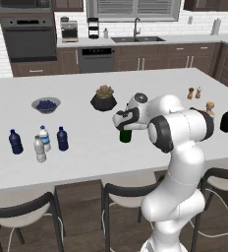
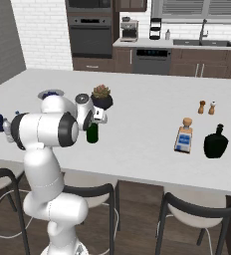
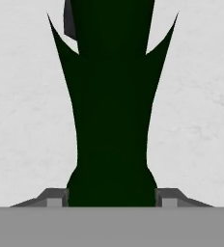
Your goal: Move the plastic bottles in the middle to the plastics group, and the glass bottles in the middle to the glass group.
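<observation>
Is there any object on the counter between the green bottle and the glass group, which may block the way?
Nothing visible does. From the green bottle, with the gripper around its neck, bare counter runs right to the clear stoppered bottle and black bottle. The two shakers stand farther back, off that line.

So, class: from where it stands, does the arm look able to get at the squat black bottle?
Probably yes, but not right now: the gripper sits around the green bottle, jaws at its sides. The counter between it and the black bottle is bare but for the clear stoppered bottle.
</observation>
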Motion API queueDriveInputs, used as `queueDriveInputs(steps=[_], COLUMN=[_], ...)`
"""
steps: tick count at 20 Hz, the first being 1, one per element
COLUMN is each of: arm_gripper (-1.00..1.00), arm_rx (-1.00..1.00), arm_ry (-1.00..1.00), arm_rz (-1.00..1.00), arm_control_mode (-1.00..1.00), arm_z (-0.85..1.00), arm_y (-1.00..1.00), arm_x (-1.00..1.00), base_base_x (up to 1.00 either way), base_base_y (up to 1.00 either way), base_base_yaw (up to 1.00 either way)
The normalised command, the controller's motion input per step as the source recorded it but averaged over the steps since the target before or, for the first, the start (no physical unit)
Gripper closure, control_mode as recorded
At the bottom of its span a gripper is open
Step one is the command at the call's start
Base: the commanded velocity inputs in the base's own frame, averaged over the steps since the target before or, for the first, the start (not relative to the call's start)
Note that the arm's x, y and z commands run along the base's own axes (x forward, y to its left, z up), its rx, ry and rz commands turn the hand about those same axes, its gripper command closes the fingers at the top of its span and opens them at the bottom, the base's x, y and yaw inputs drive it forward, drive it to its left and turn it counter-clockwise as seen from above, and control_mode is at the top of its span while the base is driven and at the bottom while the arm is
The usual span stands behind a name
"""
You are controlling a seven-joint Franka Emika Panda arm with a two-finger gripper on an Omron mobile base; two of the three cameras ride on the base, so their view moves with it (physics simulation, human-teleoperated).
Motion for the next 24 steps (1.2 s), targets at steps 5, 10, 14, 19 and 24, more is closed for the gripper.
queueDriveInputs(steps=[5,10,14,19,24], arm_gripper=[1.0,1.0,1.0,1.0,1.0], arm_rx=[0.0,0.0,0.0,0.0,0.0], arm_ry=[-0.05,0.0,0.0,0.0,0.0], arm_rz=[-0.01,-0.09,-0.14,-0.16,-0.16], arm_control_mode=[-1.0,-1.0,-1.0,-1.0,-1.0], arm_z=[0.14,0.48,0.33,0.07,0.0], arm_y=[-0.15,-0.43,-0.9,-0.99,-1.0], arm_x=[-0.11,-0.07,-0.07,0.0,-0.03], base_base_x=[0.0,0.0,0.0,0.0,0.0], base_base_y=[0.0,0.0,0.0,0.0,0.0], base_base_yaw=[0.0,0.0,0.0,0.0,0.0])
